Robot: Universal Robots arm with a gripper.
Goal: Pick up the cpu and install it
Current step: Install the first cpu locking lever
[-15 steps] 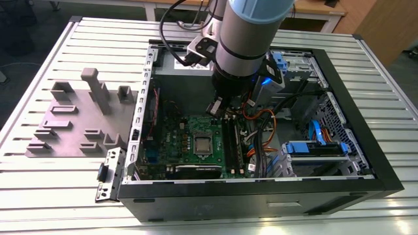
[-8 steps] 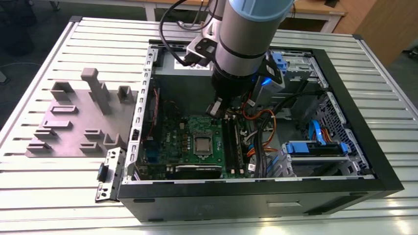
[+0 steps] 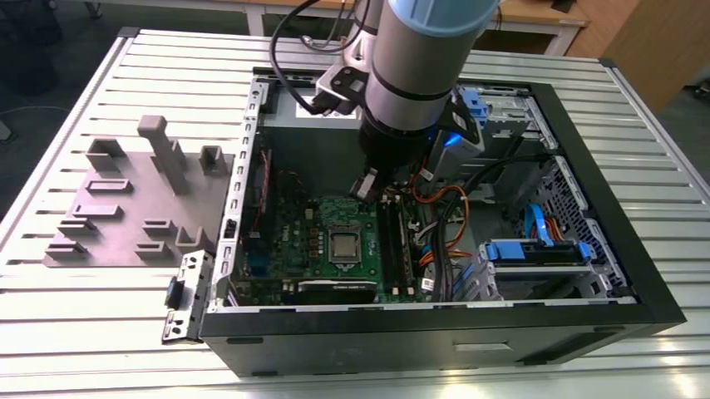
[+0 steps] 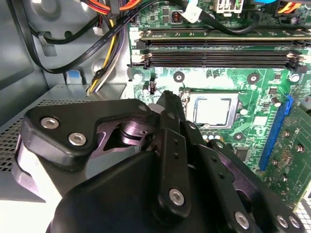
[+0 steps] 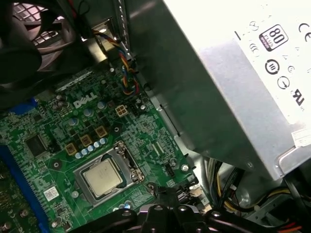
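Cpu (image 5: 103, 178) in mobo socket (image 5: 127, 156), pincer (image 4: 167, 104) near.

- An open computer case (image 3: 621, 274) lies on a slatted metal table (image 3: 100, 316).
- The robot arm (image 3: 427, 58) reaches down into the case from above.
- The gripper (image 3: 372, 187) hangs just above the green motherboard (image 3: 283, 245).
- The cpu (image 3: 345, 243) sits in its socket frame (image 3: 342, 219) on the motherboard.
- A grey fixture plate (image 3: 128, 212) with upright blocks lies beside the case, toward the exterior view's left.

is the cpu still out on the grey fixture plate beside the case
No, the cpu lies in the socket frame on the green motherboard in the first wrist view.
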